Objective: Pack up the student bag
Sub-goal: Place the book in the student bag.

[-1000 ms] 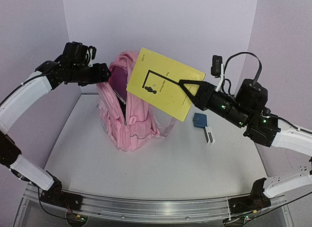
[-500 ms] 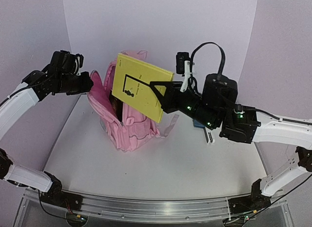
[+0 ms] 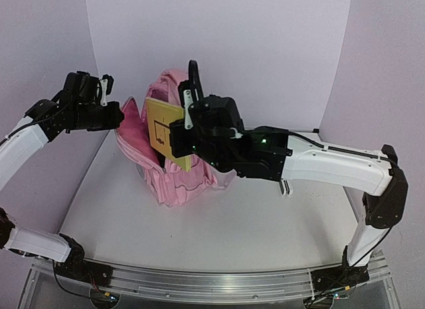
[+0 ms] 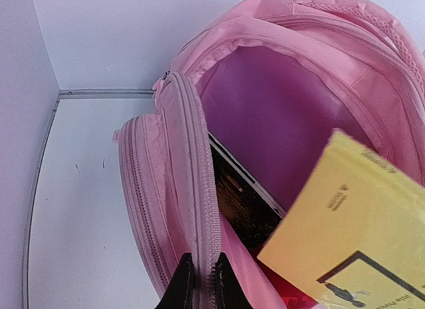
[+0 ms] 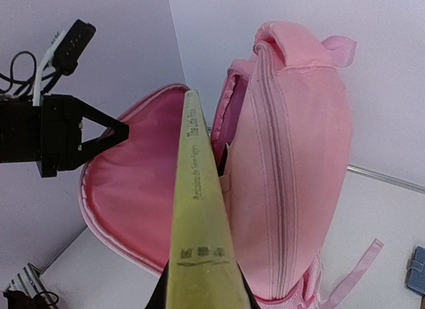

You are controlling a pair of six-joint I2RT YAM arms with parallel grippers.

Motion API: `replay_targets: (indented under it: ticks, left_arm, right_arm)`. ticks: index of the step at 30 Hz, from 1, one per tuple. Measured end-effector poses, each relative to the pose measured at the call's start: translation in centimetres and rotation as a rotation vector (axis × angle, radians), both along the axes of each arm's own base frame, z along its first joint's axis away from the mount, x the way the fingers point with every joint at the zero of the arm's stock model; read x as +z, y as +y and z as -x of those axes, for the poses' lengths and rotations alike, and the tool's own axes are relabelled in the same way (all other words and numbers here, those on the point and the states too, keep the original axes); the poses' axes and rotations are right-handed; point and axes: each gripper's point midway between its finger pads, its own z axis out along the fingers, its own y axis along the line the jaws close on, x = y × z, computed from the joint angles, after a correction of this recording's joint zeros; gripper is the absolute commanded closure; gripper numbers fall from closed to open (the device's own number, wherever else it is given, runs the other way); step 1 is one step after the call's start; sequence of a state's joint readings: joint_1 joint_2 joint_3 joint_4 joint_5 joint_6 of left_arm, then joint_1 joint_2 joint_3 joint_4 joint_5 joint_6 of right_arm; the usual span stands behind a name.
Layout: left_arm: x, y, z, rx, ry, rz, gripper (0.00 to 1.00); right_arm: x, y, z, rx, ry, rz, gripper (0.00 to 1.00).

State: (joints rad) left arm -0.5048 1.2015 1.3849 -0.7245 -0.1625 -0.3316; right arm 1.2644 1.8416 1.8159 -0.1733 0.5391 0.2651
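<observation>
The student bag [image 3: 189,179] stands upright at mid-table, pink, its main compartment unzipped. My left gripper [image 3: 121,116] is shut on the zipper edge of the front flap [image 4: 192,189] and holds it out to the left. In the left wrist view the purple lining [image 4: 279,109] shows, with a dark book [image 4: 242,203] standing inside. My right gripper [image 3: 175,140] is shut on a yellow book [image 3: 159,128], held on edge with its lower corner in the mouth of the bag. The right wrist view looks along the book's spine [image 5: 198,203] between the flap and the bag's body [image 5: 299,163].
A small blue item [image 5: 417,269] lies on the table right of the bag, next to a white piece [image 3: 285,188]. The right arm stretches across the table's right half. Lilac walls close in the back and sides. A metal rail [image 3: 199,282] runs along the near edge.
The left gripper has shut on the flap's zipper edge and pulled it left, widening the opening. The right arm has swung the yellow book left and down into the bag's mouth.
</observation>
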Motion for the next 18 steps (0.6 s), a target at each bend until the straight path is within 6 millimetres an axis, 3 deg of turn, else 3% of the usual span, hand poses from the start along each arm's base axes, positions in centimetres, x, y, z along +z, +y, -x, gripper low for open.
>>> replay_targets:
  ticks: [8, 14, 18]
  left_arm:
    - [0.2, -0.8, 0.2, -0.064, -0.011, -0.004, 1.00]
    - [0.5, -1.6, 0.4, -0.107, -0.011, 0.022, 1.00]
    - [0.7, -2.1, 0.5, -0.131, -0.012, 0.043, 1.00]
  right_arm:
    - [-2.4, 2.9, -1.7, -0.042, 0.006, 0.115, 0.99]
    - [-3.9, 4.2, -3.7, -0.054, 0.003, 0.159, 0.82]
    - [-4.7, 5.2, -5.3, -0.021, 0.014, 0.159, 0.59]
